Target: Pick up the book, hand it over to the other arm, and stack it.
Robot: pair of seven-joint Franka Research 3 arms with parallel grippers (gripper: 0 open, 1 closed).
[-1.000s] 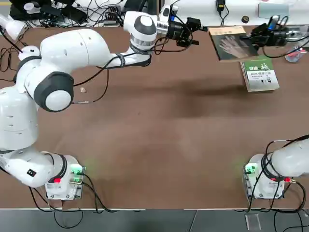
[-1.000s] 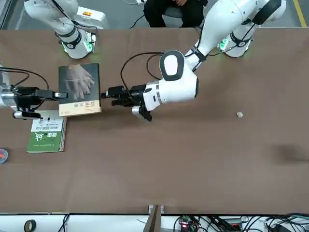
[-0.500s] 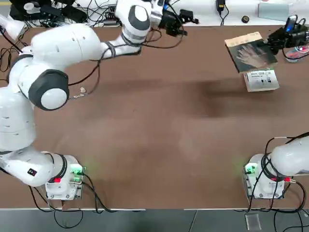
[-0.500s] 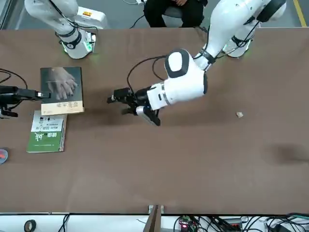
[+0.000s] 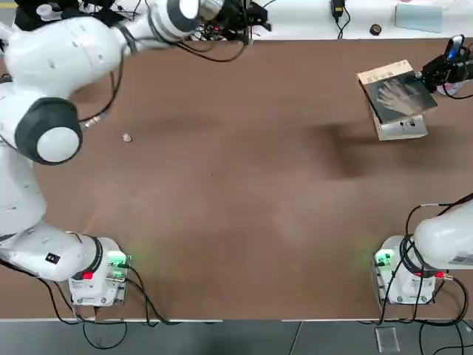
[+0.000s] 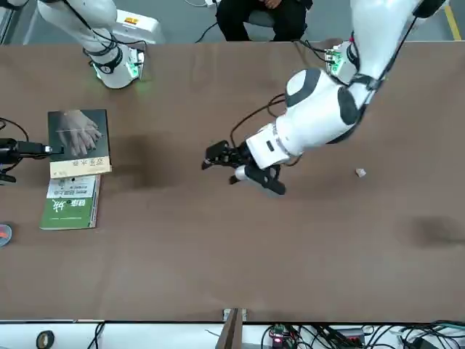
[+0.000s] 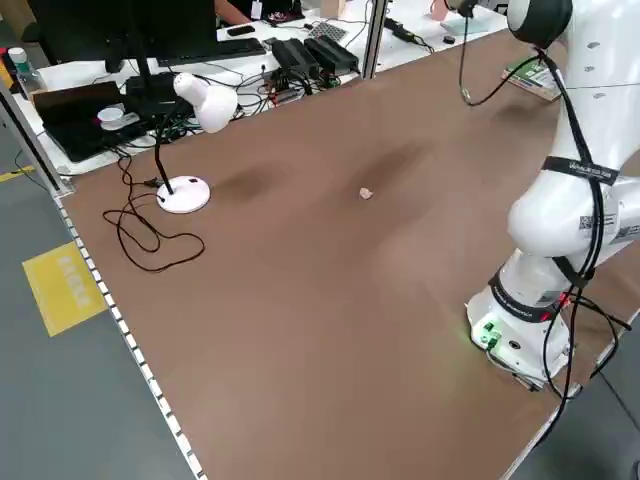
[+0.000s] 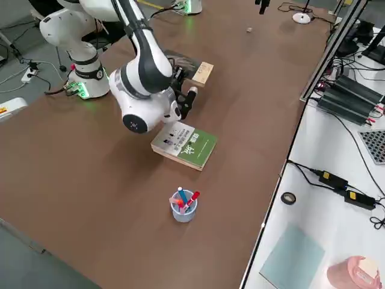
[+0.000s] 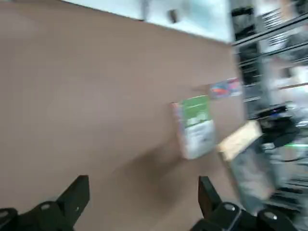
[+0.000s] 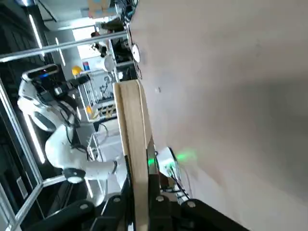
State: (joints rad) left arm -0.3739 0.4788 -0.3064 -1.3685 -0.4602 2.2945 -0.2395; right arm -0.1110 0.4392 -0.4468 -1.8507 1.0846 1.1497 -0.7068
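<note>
Paperback (image 6: pixel 79 139) in black hand (image 6: pixel 48 150)

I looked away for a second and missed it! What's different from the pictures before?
The right gripper carried the dark book farther to the robot's right, still pinched. The left gripper, open, pulled away to the robot's left. Nothing was newly grabbed or let go. The green-and-white book and the white scrap stayed put.

— What's on the brown table (image 5: pixel 244 222)?
— A green-and-white book (image 8: pixel 184 144), lying flat, with a cup of pens (image 8: pixel 183 206) near it.
— Anything else?
— A small pale scrap (image 6: pixel 360 172), well apart from both, and a white lamp's round base (image 7: pixel 183 194).
</note>
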